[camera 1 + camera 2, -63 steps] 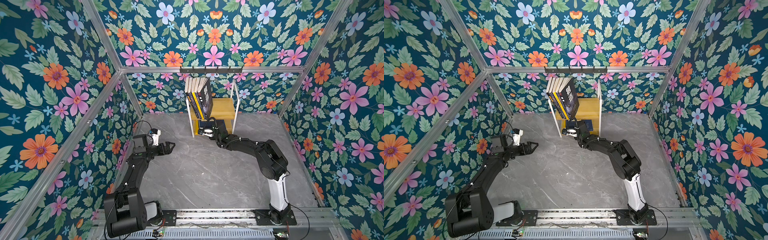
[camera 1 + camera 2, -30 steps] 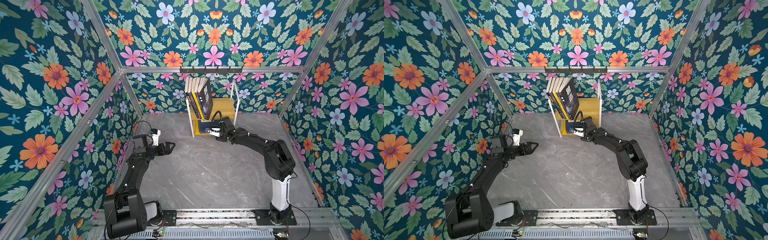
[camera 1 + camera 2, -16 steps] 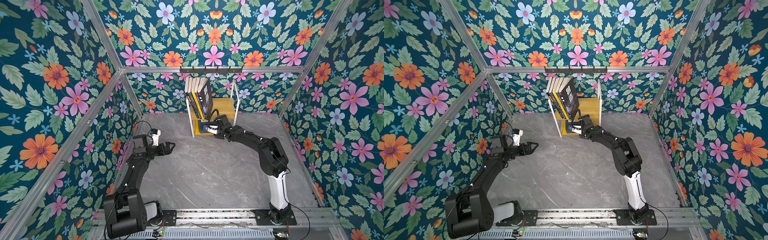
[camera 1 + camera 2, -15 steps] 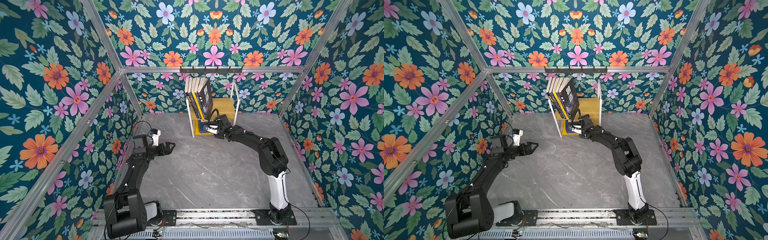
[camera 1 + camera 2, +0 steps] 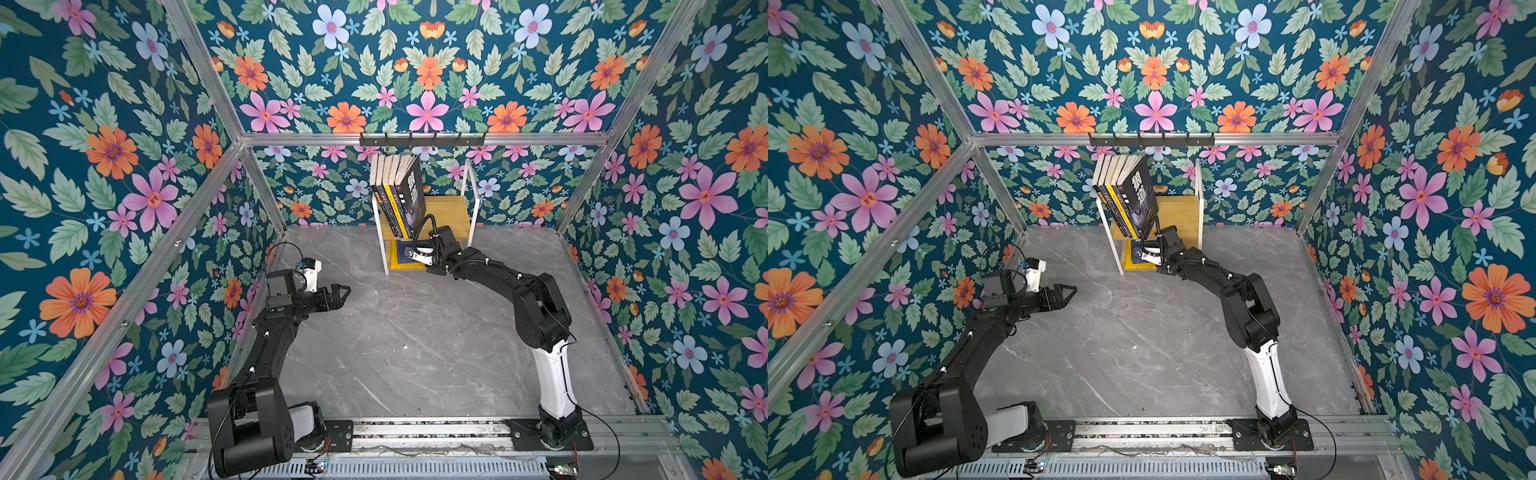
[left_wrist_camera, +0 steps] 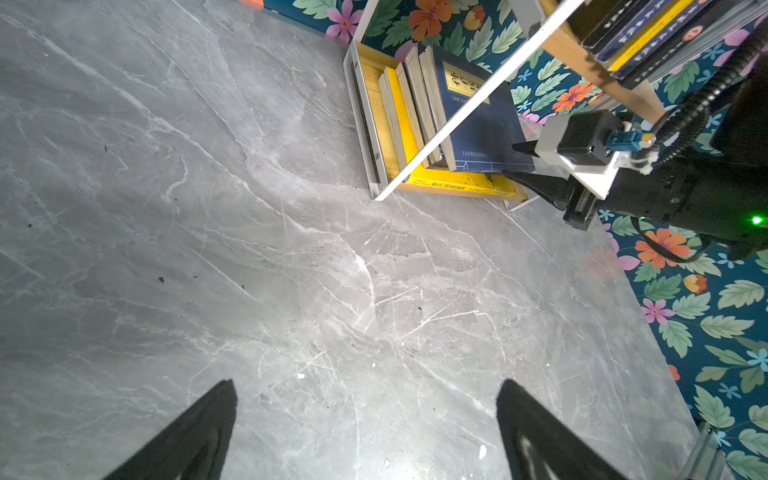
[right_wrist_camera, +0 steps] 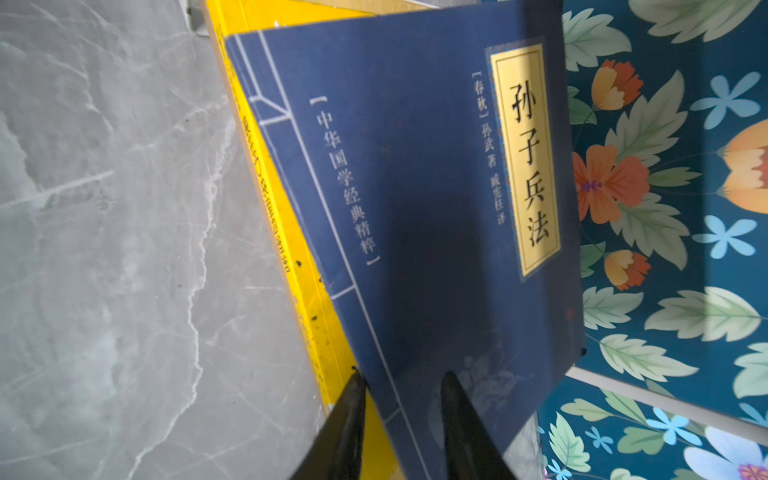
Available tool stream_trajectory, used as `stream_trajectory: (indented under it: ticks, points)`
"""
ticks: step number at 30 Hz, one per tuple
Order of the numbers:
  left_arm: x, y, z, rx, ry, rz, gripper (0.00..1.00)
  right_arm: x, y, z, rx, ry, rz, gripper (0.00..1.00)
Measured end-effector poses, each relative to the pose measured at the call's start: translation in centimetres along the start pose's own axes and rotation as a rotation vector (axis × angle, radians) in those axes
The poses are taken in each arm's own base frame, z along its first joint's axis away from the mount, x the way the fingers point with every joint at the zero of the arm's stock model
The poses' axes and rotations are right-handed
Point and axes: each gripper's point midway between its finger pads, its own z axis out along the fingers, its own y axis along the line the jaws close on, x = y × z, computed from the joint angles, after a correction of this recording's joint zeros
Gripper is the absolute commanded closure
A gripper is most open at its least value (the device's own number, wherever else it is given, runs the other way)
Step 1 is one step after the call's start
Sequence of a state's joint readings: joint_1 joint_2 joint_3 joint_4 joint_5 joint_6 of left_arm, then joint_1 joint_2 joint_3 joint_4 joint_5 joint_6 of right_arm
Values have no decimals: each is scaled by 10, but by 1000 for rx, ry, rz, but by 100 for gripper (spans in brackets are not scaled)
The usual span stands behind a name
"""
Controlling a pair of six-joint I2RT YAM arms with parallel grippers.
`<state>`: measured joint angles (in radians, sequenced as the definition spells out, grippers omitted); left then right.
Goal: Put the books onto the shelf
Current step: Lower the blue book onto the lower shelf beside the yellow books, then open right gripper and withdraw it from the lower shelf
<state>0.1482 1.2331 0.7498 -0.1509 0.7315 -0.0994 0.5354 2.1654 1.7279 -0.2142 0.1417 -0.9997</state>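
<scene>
The shelf (image 5: 451, 212) stands at the back wall, seen in both top views. Several books (image 5: 399, 191) lean left on its upper board. On the lower board more books lean, with a navy book (image 7: 415, 187) outermost and a yellow book (image 7: 274, 166) lying flat under it. My right gripper (image 7: 401, 380) reaches into the lower tier. It is closing on the navy book's bottom corner, one finger on the cover and one beneath the spine edge. My left gripper (image 5: 345, 292) hovers open and holds nothing over the floor at the left, far from the shelf.
A black hook rail (image 5: 422, 139) runs along the back frame above the shelf. Floral walls close in the left, back and right. The grey marble floor (image 5: 415, 332) stretches between the arms. A metal rail (image 5: 415, 430) carries both arm bases at the front.
My right gripper has pushed deeper into the lower tier and narrowed its jaws onto the navy book. The left arm has not moved.
</scene>
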Motion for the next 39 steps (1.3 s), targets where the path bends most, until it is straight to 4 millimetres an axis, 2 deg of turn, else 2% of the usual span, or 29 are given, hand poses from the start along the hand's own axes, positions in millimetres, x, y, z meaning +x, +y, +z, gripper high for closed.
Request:
stream_trajectory:
  ticks: [12,15,19,23,26,33,39]
  points:
    - [1,1,0,-1,2,-2,1,-5,-6,-2,8,-14,26,73]
    - [1,0,0,0,3,-2,1,-8,-4,-2,4,-17,25,68]
    - [1,0,0,0,3,-2,1,-16,12,-6,-50,-44,12,61]
    - [1,0,0,1,3,-2,1,-25,17,-11,-82,-76,18,58]
    - [2,0,0,2,3,-3,1,-29,18,-11,-89,-84,26,59]
    - [2,0,1,1,4,-3,1,-29,20,5,-85,-68,31,67]
    - [2,1,0,0,3,-4,1,-32,15,7,-69,-75,41,72]
